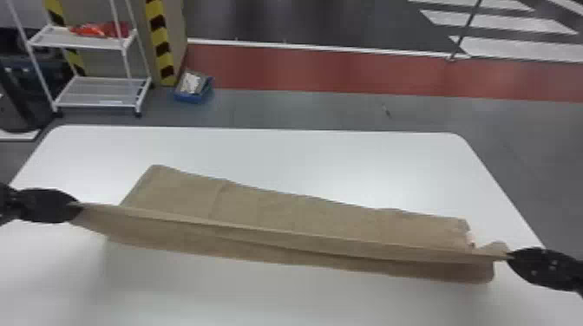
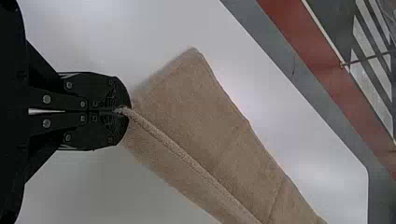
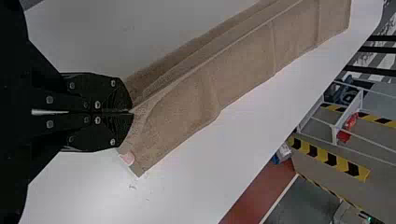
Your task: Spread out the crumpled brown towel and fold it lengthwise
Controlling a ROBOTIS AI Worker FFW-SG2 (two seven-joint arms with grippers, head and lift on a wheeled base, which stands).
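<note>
Brown towel (image 1: 303, 216) held at 2 ends over counter (image 1: 260, 151)

Head view as clock: towel is a long strip slanting from 9 to 4 o'clock, creased, 1 edge stretched up in a ridge. Left gripper (image 1: 78, 207) at 9 o'clock, fingers (image 2: 106, 91) shut on towel edge. Right gripper (image 1: 509, 256) at 4 o'clock, fingers (image 3: 107, 91) also pinching towel edge. Small pale patch (image 3: 127, 157) by right end. White rack (image 1: 80, 41) beyond counter, 10 o'clock.
</note>
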